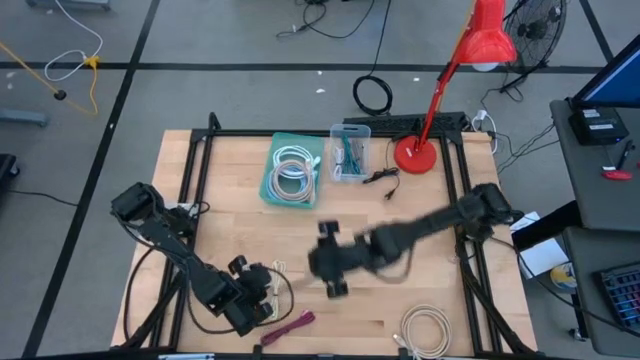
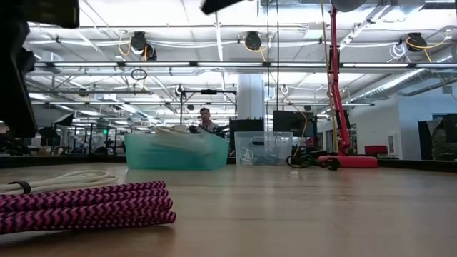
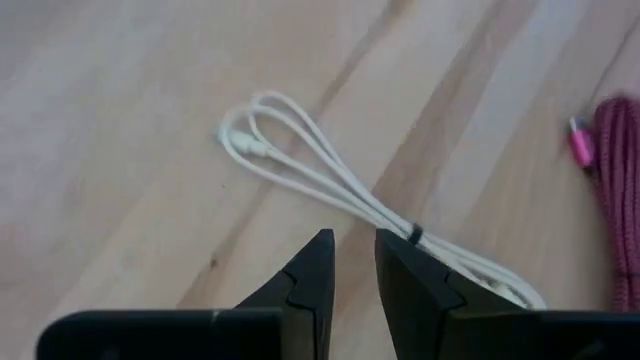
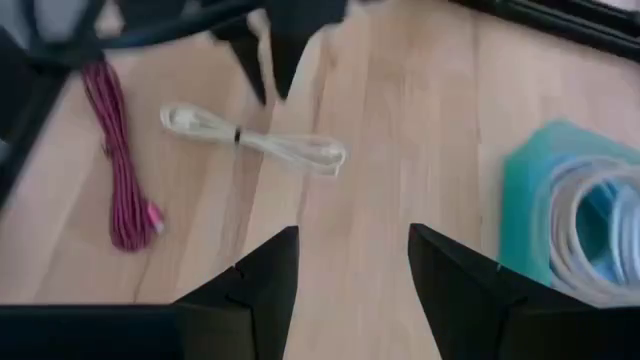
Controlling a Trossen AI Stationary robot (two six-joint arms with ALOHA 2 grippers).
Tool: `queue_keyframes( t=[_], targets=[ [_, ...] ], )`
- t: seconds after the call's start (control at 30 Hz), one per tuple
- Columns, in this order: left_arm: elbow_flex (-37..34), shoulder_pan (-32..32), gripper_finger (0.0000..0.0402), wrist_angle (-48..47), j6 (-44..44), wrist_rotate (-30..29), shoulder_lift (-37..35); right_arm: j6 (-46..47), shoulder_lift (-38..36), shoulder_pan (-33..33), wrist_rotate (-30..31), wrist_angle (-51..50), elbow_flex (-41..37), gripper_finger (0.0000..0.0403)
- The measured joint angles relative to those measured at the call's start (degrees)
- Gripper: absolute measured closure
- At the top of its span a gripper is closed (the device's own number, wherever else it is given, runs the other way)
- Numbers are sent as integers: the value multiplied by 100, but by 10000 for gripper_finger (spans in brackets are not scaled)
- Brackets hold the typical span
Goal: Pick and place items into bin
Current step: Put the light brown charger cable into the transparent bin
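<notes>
A cream bundled cord [image 3: 330, 190] lies flat on the wooden table, tied with a dark band. My left gripper [image 3: 350, 250] hangs just above its banded end, fingers pointing steeply down, slightly open with nothing between them. A maroon bundled cord [image 4: 120, 160] lies beside the cream cord [image 4: 250, 140], toward the near edge. My right gripper [image 4: 352, 250] is open and empty, up over the table's middle [image 1: 330, 265]. The teal bin [image 1: 292, 170] at the far side holds light blue and white coils. A beige coil [image 1: 430, 330] lies near the front right edge.
A clear bin [image 1: 350, 152] with teal cords stands right of the teal bin. A red lamp [image 1: 415, 155] with a black cord stands at the far right. Black frame rails [image 1: 190, 180] run along the table's sides. A person [image 2: 206, 120] shows far behind the table.
</notes>
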Motion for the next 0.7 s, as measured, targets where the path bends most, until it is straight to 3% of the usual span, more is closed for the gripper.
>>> queue_keyframes(
  t=[0.17, 0.33, 0.53, 0.7],
  targets=[
    [65, 310, 321, 296, 528, 254, -1, 677, -335, 977, 1362, 787, -1185, 221],
    [103, 702, 321, 851, 964, 923, -4, 1414, -796, 1600, 1992, 2026, -2684, 228],
    [105, 1029, 321, 764, 1034, 1411, -4, 1535, -1325, 1913, 2305, 4308, -4323, 231],
    [567, 1111, 321, 688, 1855, 1620, 59, 1609, -1499, 1897, 2303, 5634, -5283, 232]
  ],
)
